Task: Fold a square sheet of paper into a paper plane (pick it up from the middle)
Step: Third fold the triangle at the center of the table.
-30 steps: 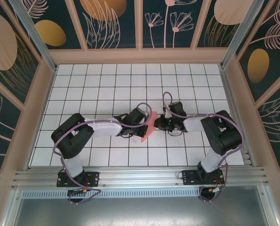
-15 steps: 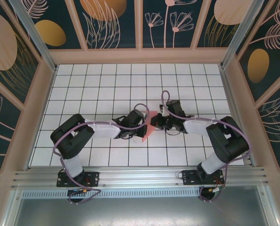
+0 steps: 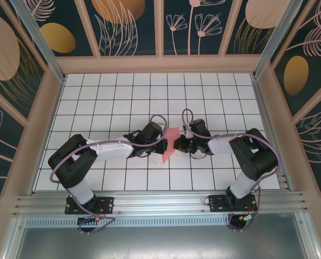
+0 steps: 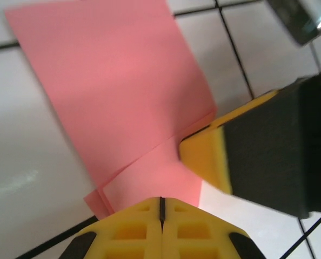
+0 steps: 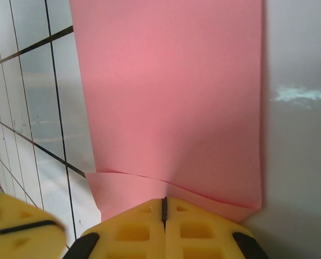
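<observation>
Here, pink sheet [image 3: 169, 143] (two layers showing), left fingers [image 4: 131, 229] closed but empty, right fingers [image 5: 195, 232] clamped shut

The sheet of paper [image 3: 168, 147] is plain salmon-pink, with no markings. The table [image 3: 106, 97] is white, ruled into squares by thin dark lines. The walls [image 3: 128, 27] are deep teal, patterned with peach line-drawn leaves and flowers and golden ovals, in pale peach frames [image 3: 159, 29]. The left arm [image 3: 114, 147] and right arm [image 3: 225, 143] are black with white sections and carry lilac cables [image 3: 55, 171]. The left gripper [image 4: 160, 205] and right gripper [image 5: 164, 208] are bright yellow with black. The rail [image 3: 160, 204] is silver.
</observation>
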Available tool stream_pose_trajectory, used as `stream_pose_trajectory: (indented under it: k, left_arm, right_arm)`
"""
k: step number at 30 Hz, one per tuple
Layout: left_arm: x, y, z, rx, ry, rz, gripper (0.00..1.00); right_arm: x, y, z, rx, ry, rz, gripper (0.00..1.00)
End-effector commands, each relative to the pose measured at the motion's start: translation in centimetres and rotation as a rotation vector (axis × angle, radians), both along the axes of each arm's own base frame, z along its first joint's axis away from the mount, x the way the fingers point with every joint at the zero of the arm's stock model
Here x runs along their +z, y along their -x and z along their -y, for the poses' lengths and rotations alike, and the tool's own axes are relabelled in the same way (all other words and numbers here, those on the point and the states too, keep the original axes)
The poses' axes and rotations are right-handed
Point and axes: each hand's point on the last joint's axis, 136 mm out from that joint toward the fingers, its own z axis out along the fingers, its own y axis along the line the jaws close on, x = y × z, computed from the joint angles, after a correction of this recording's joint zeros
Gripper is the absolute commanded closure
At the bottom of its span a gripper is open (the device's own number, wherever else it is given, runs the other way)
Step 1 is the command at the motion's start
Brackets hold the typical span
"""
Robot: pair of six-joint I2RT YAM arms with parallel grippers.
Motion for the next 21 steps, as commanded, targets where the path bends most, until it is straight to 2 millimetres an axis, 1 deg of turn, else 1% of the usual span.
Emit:
stream_pose_trajectory:
  k: [1,5,9,10,12,18,21]
  left_arm:
    - [2.2,-1.5,0.2,0.018,0.058,0.007,0.94]
    - [1.8,-1.6,0.6,-0.003,0.079,-0.025,0.95]
    - [0.8,-1.4,0.4,0.011,0.076,-0.056,0.96]
    - [-0.4,-1.2,0.3,0.013,0.062,-0.082,0.96]
    - [-1.0,-0.8,0.5,0.0,0.076,-0.104,0.97]
    - [-3.5,-1.1,-1.3,0.059,0.008,-0.128,0.99]
    - [-4.3,-1.1,-1.8,0.071,-0.006,-0.137,1.0]
  right_arm:
    - [-1.9,0.4,0.5,0.069,0.069,0.0,0.97]
    - [-1.3,-0.1,0.2,0.101,0.055,0.021,0.97]
    - [-0.7,-0.6,-0.1,0.114,0.046,0.035,0.96]
    - [-0.6,-0.6,-0.1,0.115,0.045,0.034,0.96]
    - [-0.5,-0.8,-0.3,0.116,0.04,0.033,0.96]
    - [-0.1,-1.0,-0.4,0.115,0.038,0.041,0.96]
    - [0.2,-1.0,-0.5,0.115,0.033,0.039,0.95]
